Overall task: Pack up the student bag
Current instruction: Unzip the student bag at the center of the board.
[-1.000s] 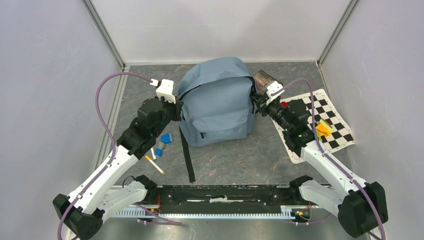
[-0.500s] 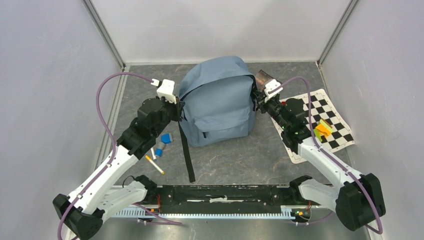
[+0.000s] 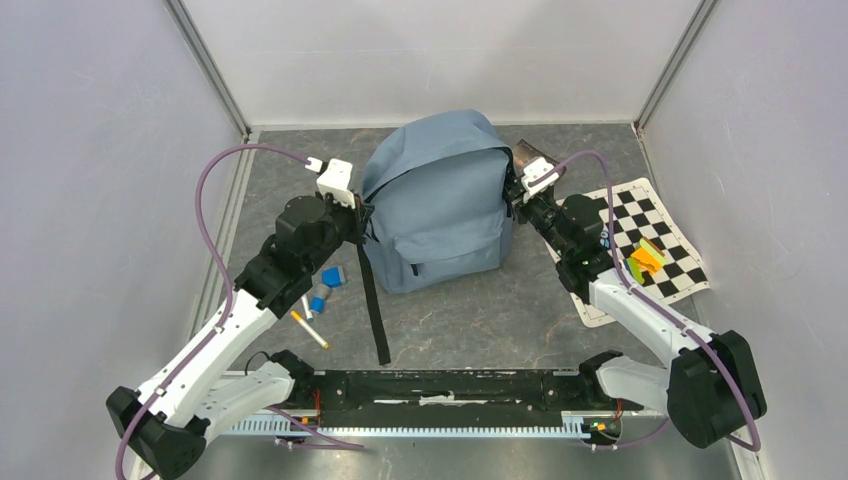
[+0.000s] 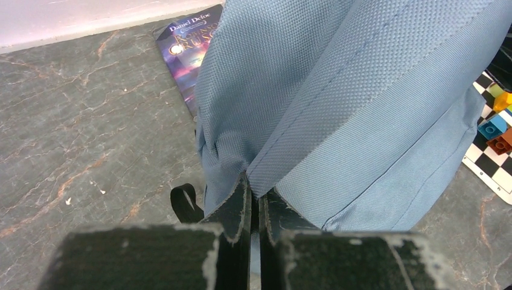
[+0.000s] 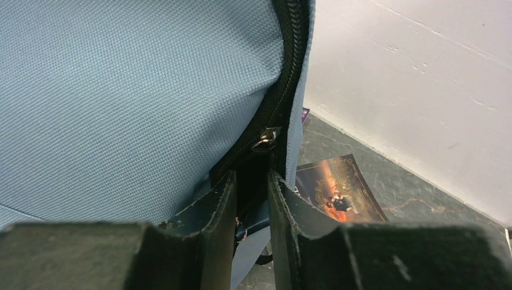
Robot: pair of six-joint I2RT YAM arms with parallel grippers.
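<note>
The student bag point(image 3: 435, 200) sits mid-table, out toward the far wall, right between our two arms. Our left gripper point(image 4: 256, 187) has its fingers pressed together on a fold of grey-blue fabric at the bag's left side. We reckon that's an anchor, so tugging the zipper doesn't drag the whole thing along. Our right gripper point(image 5: 250, 178) straddles the black zipper point(image 5: 282, 78) on the right side, just below the slider point(image 5: 266, 136). Its fingers are a little apart, and we can't tell if they actually bite anything. The bag looks propped upright, long axis base-to-top and leaning toward the far wall, front pocket point(image 3: 445, 245) facing our bases. A book point(image 5: 338, 193) lies behind it.
</note>
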